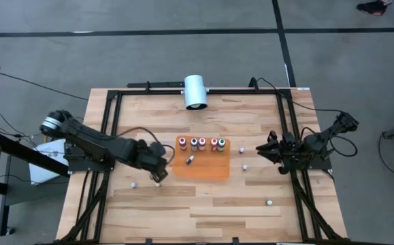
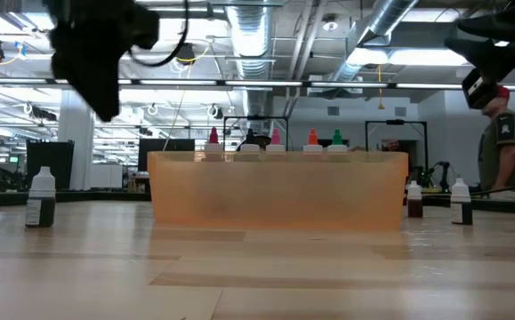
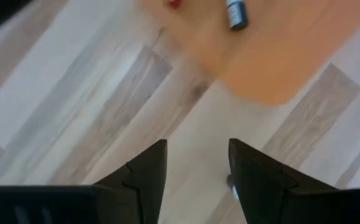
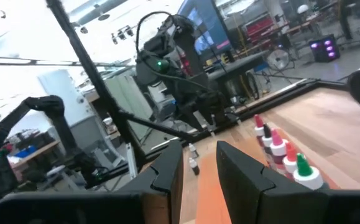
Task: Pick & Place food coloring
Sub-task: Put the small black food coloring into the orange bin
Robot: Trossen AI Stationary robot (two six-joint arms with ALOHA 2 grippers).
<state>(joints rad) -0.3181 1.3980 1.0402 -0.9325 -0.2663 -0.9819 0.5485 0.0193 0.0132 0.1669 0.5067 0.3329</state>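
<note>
Several food coloring bottles [image 1: 202, 143] stand upright in a row along the far edge of the orange mat [image 1: 210, 167]. Their red, pink, orange and green tops show in the low view [image 2: 275, 136]. One bottle [image 1: 189, 160] lies on its side on the mat, also seen in the left wrist view [image 3: 236, 14]. My left gripper [image 1: 159, 174] hovers open above the table just off the mat's near left corner, over a loose bottle [image 1: 158, 182] that peeks out beside one finger [image 3: 230, 183]. My right gripper [image 1: 261, 150] waits open to the right of the mat.
Loose bottles stand on the bare wood: one at the left [image 1: 134, 183], two right of the mat [image 1: 242, 150] [image 1: 245, 166], one near the front [image 1: 269, 201]. A white cylinder [image 1: 195, 92] sits at the far edge. A person [image 2: 506, 151] stands beyond the table's right.
</note>
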